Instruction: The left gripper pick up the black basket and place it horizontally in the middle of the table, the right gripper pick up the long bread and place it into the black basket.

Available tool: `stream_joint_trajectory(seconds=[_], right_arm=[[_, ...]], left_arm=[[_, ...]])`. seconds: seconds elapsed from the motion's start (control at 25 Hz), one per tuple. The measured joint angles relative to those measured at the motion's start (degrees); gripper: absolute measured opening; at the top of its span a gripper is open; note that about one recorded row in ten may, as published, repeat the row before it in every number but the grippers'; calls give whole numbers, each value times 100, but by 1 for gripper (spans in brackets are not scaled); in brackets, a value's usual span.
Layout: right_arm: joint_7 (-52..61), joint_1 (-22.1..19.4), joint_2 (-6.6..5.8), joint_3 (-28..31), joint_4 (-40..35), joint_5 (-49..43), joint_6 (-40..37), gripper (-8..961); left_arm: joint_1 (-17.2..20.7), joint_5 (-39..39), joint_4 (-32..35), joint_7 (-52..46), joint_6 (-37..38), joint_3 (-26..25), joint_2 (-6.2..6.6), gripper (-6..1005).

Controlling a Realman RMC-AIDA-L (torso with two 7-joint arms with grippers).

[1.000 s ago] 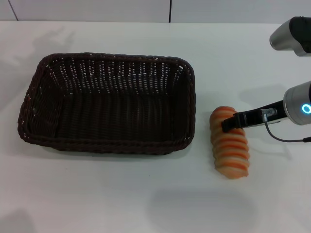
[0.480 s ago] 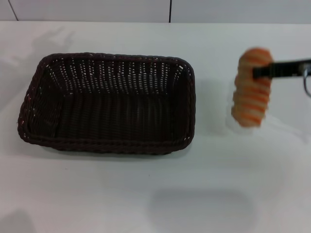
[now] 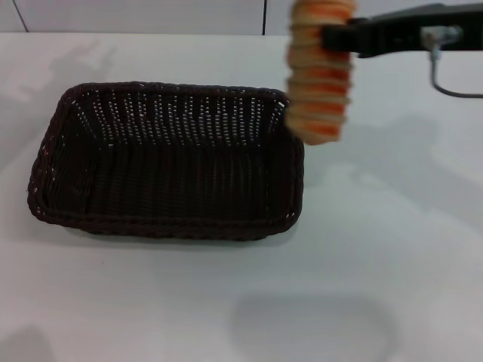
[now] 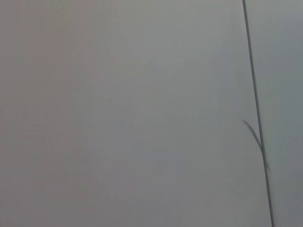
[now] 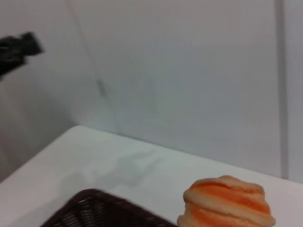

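Note:
The black basket (image 3: 166,162) lies lengthwise across the middle of the white table (image 3: 392,249), empty inside. My right gripper (image 3: 332,38) is shut on the long bread (image 3: 321,83), an orange and cream striped loaf. It holds the loaf hanging in the air above the basket's right rim. In the right wrist view the long bread (image 5: 227,203) shows low in the picture with a corner of the basket (image 5: 102,210) beside it. The left gripper does not show in the head view. A dark arm end (image 5: 16,49) shows far off in the right wrist view.
A white wall with a dark seam (image 3: 265,16) stands behind the table. The left wrist view shows only a plain grey wall with a thin dark line (image 4: 258,142).
My right gripper has lifted the long bread off the table at the right and carried it up and to the left, to above the basket's right rim. The basket has not moved.

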Motion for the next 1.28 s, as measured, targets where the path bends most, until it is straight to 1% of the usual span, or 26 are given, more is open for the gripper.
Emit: stream_joint_trajectory(seconds=[0.04,0.16,0.24,0.36,0.56,0.72,0.76,0.8,0.84,0.88,1.0,1.08,1.12,1.16,1.2,1.28], right_arm=[[0,0,0,0,0,0,0,314],[-197,272,-3,-345,-306,79,-201,314],[-252,338,-2,-388,-369,96,-225,314],[-307,603,-11,-500,-612,157,-247,314],[-307,689,-10,-486,-692,137,-248,443],[-306,620,-7,-439,-563,-50,-250,559],[-284,473,1,-407,-317,-500,-296,588],[-284,473,1,-407,-317,-500,-296,617],[-277,378,7,-397,-178,-761,-348,646],[-276,201,12,-395,4,-1122,-489,646],[-322,-340,-2,-376,211,-1677,-1177,646],[-462,-800,-8,-349,199,-1821,-1926,646],[-603,-1122,0,-374,157,-1856,-2465,646],[-839,-1608,13,-495,45,-1870,-3435,646],[-839,-1608,13,-495,45,-1870,-3435,646],[-1013,-2047,18,-686,-152,-1874,-4414,646]], left_arm=[[0,0,0,0,0,0,0,334],[8,-11,-27,0,0,10,-3,334],[8,-12,-29,0,0,10,-3,334],[10,-13,-30,0,0,-2,-5,334],[33,-38,-31,0,0,-8,-15,334],[80,-147,-6,0,0,-3,-17,334],[90,-179,3,0,0,-1,-17,334],[103,-232,15,0,-1,5,-18,334],[103,-232,15,0,-1,5,-18,334],[136,-401,98,0,-3,32,-21,334],[164,-728,341,70,-8,28,-27,334],[192,-1040,594,241,-7,23,-32,334],[203,-1217,731,347,-6,28,-36,334],[218,-1518,1026,552,-6,41,-39,334],[218,-1518,1026,552,-6,41,-39,334],[217,-1854,1413,866,-6,27,-39,334]])
